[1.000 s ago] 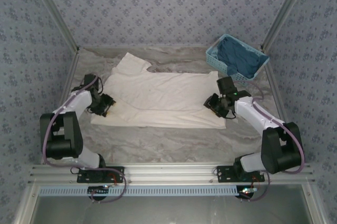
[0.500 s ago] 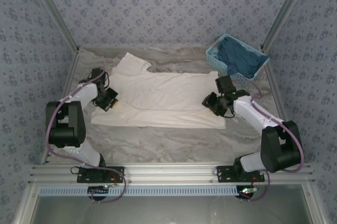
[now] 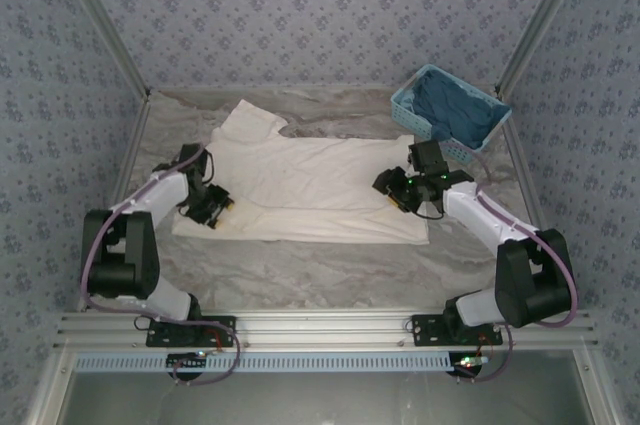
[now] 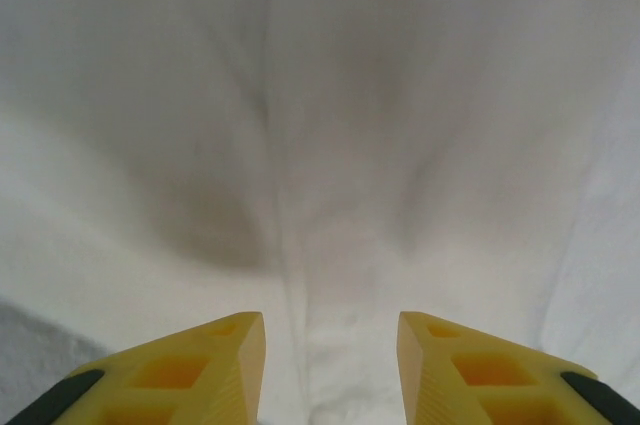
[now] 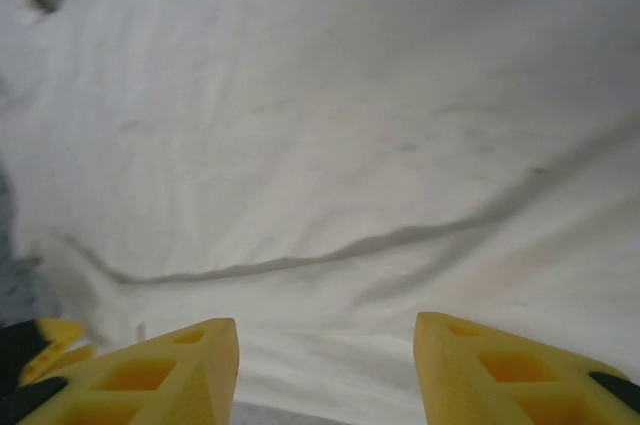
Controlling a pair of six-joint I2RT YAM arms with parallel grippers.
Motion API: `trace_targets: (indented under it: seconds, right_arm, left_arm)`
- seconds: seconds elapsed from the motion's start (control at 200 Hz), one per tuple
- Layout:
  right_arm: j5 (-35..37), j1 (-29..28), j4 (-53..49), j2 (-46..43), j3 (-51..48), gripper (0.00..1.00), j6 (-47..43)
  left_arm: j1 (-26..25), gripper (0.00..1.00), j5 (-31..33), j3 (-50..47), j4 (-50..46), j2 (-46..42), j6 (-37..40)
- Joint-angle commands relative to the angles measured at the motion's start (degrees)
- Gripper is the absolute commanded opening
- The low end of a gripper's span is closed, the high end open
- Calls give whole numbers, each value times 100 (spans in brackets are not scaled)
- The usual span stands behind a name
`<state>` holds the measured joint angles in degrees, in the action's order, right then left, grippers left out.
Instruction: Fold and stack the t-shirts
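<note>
Yellow plastic fingers (image 4: 210, 370) of the left gripper (image 4: 330, 321) stand apart with nothing between them. Past the gap is wrinkled cream-white cloth with a soft vertical crease. The right gripper (image 5: 325, 323) shows the same condition: its yellow fingers (image 5: 170, 375) are spread, clamp nothing, and point at pale cloth crossed by a long shallow fold. Seen from above, the left gripper sits low over the near-left part of the t-shirt (image 3: 320, 180) and the right gripper sits over its right edge. Both arms reach inward from opposite sides. The t-shirt lies spread out across the middle of the marbled table (image 3: 300, 265), with one sleeve reaching toward the far left. A light-blue lattice basket (image 3: 424, 129) stands at the far right corner, near the shirt's right edge, with dark blue cloth (image 3: 455, 110) inside it.
</note>
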<state>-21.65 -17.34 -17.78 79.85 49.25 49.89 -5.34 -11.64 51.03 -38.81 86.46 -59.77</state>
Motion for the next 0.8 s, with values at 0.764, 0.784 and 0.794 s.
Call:
trace_targets:
  seconds: [0.764, 0.784, 0.794]
  right_arm:
    - [-881, -236, 910, 246, -145, 50, 166]
    - [-876, -235, 891, 244, -144, 50, 154]
    - [-876, -241, 880, 246, -140, 50, 155]
  left_arm:
    - [-872, 24, -266, -564, 831, -63, -1854]
    - [-871, 22, -233, -547, 798, -78, -1842]
    - [-872, 21, -216, -540, 781, -90, -1836]
